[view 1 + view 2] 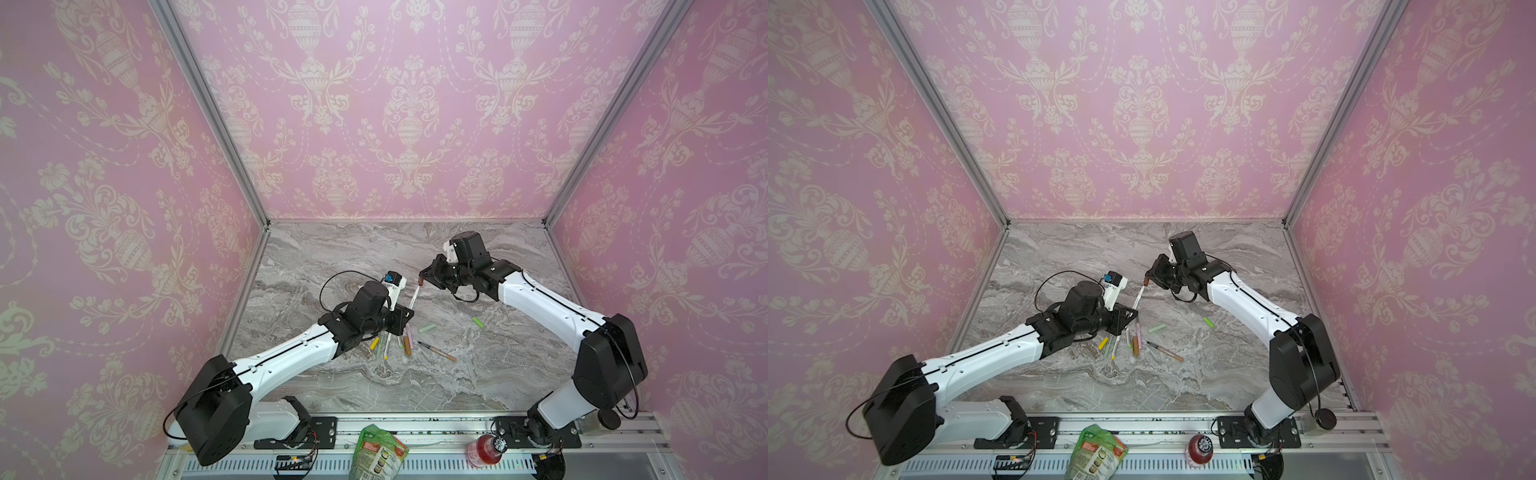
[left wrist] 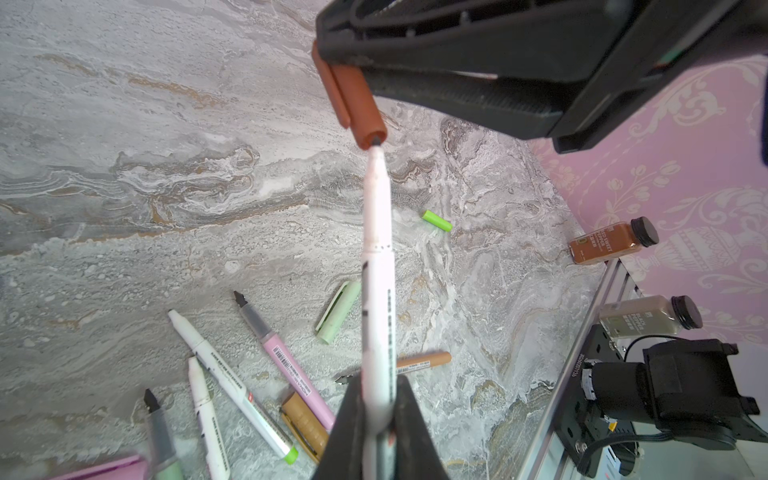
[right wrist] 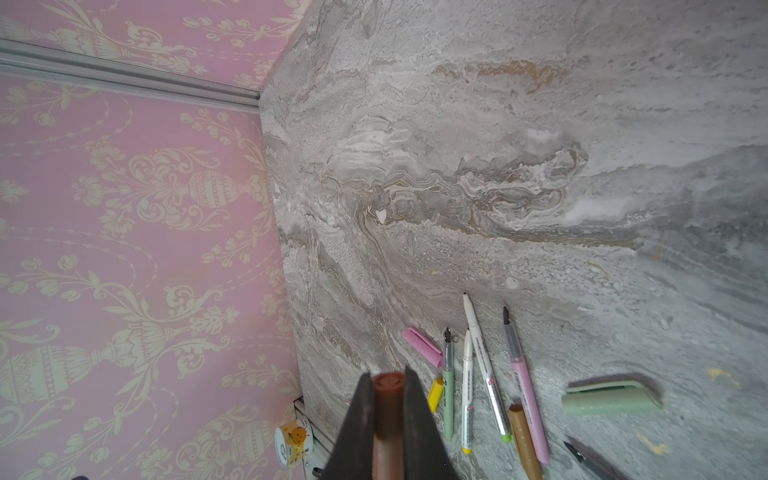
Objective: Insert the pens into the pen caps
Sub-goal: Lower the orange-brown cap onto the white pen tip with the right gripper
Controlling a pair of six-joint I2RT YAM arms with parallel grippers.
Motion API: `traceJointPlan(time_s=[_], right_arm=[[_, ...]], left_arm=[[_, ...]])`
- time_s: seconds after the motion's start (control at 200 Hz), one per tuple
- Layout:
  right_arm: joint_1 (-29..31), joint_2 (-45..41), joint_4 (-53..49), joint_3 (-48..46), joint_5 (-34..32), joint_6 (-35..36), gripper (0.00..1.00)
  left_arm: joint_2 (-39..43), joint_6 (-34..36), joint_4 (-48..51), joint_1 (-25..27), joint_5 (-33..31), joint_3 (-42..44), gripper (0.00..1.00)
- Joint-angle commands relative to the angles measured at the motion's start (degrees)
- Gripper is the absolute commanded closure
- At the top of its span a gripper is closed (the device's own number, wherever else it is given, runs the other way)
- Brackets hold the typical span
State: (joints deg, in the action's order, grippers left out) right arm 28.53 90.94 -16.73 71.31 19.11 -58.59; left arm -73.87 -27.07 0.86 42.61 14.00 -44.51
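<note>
In both top views we see the left end effector point(image 1: 409, 312) clamped on a white pen point(image 1: 414, 297) just left of the middle of the surface point(image 1: 457, 395), the pen slanting toward the far right. The right end effector point(image 1: 424, 277) extends in from the right, clamped on a brown cap point(image 1: 420, 282) that meets the pen's far end. Under the left arm a cluster of loose pens and caps lies on the surface. A tan pen point(image 1: 442, 353) lies at the cluster's right edge and a pale green cap point(image 1: 427, 328) just beyond it. A lime green cap point(image 1: 478, 322) lies apart, further right

In the left wrist view we find the white pen point(image 2: 378, 291) pinched between the two dark fingers, its dark tip right at the open mouth of the brown cap point(image 2: 361, 108). How far it has gone in we cannot tell. The right end effector's fingers squeeze the cap's other end. On the surface below lie a pink pen point(image 2: 286, 365), a tan cap point(image 2: 305, 428) touching it, and two more white pens

In the right wrist view we look along the brown cap point(image 3: 388, 415), gripped tight between both fingers. Past it, a pink cap point(image 3: 422, 347) and a yellow cap point(image 3: 435, 395) lie beside a pale green pen point(image 3: 448, 395). The pale green cap point(image 3: 611, 399) lies apart from the cluster
</note>
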Motion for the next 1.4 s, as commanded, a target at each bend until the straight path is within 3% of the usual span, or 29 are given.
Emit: traceJointPlan(time_s=[0.0, 1.396], right_arm=[[0.5, -1.7, 0.3, 1.3, 0.3, -0.6, 1.00], [3.8, -4.0, 0.6, -2.9, -1.4, -1.3, 1.00]], left_arm=[[0.8, -0.8, -0.8, 0.4, -1.0, 0.8, 1.00], [2.6, -3.8, -3.5, 0.5, -3.0, 2.1, 1.00]])
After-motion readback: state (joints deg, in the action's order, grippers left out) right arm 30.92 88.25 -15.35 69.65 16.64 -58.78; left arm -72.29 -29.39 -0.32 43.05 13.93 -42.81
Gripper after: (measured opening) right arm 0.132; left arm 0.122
